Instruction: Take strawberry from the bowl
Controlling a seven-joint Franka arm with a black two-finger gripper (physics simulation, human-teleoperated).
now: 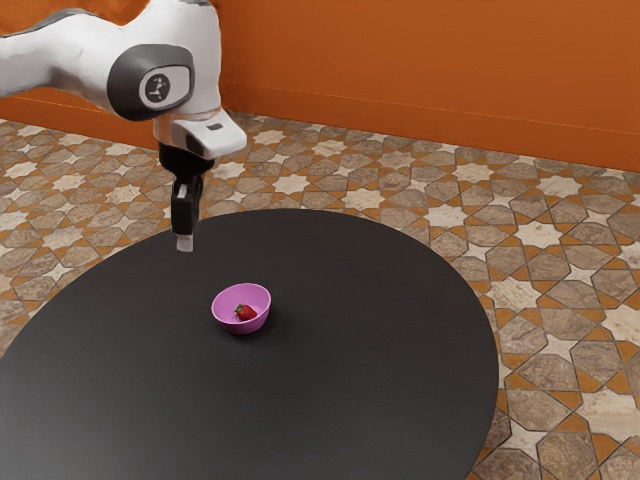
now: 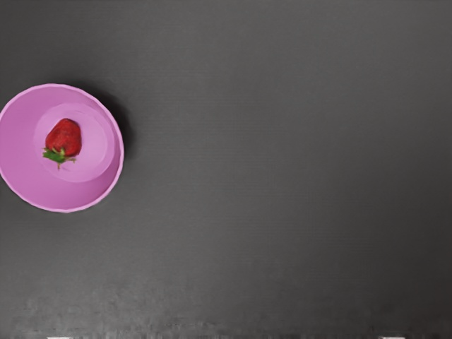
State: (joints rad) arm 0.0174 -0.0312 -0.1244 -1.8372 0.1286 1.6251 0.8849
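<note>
High over the far part of the table, my gripper (image 1: 185, 243) points downward, well above the pink bowl (image 1: 228, 322) and off toward the exterior view's left. Inside the bowl rests a red strawberry (image 1: 246, 313). Seen from the wrist view, the strawberry (image 2: 65, 136) lies on the floor of the bowl (image 2: 18, 159), its green leaves at one end. The tips of my gripper (image 2: 226, 337) show wide apart at that view's edge; it is open, with nothing between them.
The round black table (image 1: 370, 370) has a curved edge, with patterned floor tiles (image 1: 540, 235) beyond it. An orange wall (image 1: 430, 70) stands behind. The bowl casts a small shadow on the tabletop.
</note>
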